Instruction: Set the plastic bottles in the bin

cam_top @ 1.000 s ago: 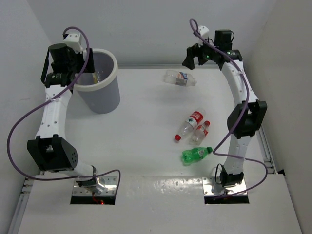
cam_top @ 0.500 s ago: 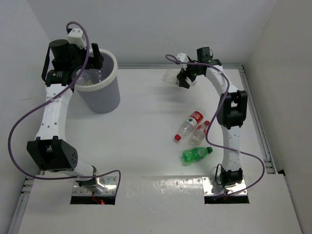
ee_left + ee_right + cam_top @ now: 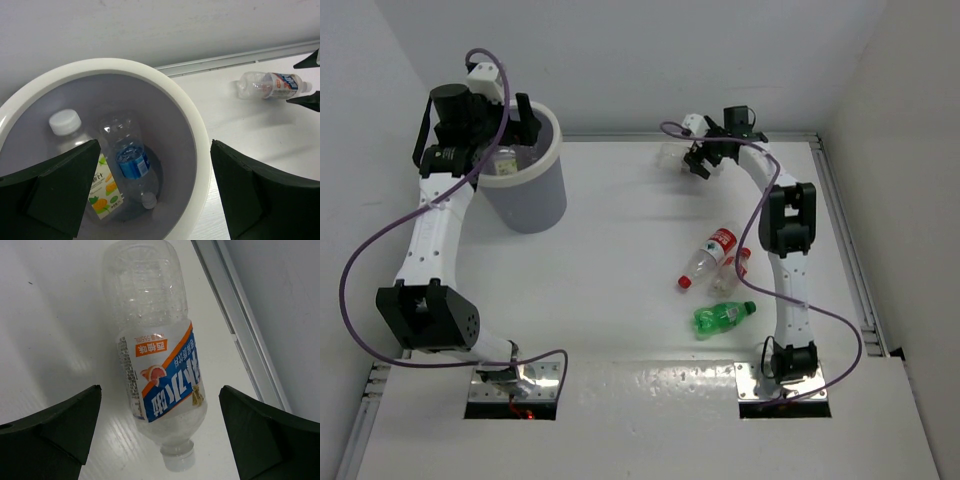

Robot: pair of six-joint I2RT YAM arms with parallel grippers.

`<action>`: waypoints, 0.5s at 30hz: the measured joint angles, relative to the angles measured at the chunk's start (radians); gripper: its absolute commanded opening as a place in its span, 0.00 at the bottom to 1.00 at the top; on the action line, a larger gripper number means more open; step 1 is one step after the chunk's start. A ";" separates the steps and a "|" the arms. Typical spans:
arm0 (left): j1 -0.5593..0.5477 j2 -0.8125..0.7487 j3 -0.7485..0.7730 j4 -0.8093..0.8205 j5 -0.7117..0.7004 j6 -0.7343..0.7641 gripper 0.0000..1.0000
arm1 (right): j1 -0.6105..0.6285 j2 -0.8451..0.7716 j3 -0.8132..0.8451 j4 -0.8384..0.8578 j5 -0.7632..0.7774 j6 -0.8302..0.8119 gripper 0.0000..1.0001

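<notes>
Right wrist view — blue-white bottle [image 3: 157, 370] lies between the jaws of the right pincer [image 3: 159, 410] — spread wide.

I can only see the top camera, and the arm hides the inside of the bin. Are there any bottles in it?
Observer: Yes, two. The left wrist camera looks down into the bin at a blue-labelled bottle and a white-capped bottle.
Operator: What does the far bottle by the right end effector look like close up?
Observer: Clear, with a blue, white and orange label.
Operator: Is it being squeezed?
Observer: No. The right wrist camera shows the fingers wide apart, one on each side, not touching it.
</notes>
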 measured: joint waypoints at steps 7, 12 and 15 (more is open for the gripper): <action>-0.002 0.000 -0.010 -0.001 -0.001 0.000 1.00 | -0.002 0.073 -0.002 0.037 0.016 -0.057 0.98; -0.008 0.000 -0.011 -0.001 0.003 0.000 1.00 | -0.002 0.091 0.000 0.029 0.010 -0.067 0.70; -0.008 -0.007 -0.012 -0.001 0.007 0.001 1.00 | -0.002 0.084 -0.013 0.030 -0.008 -0.067 0.45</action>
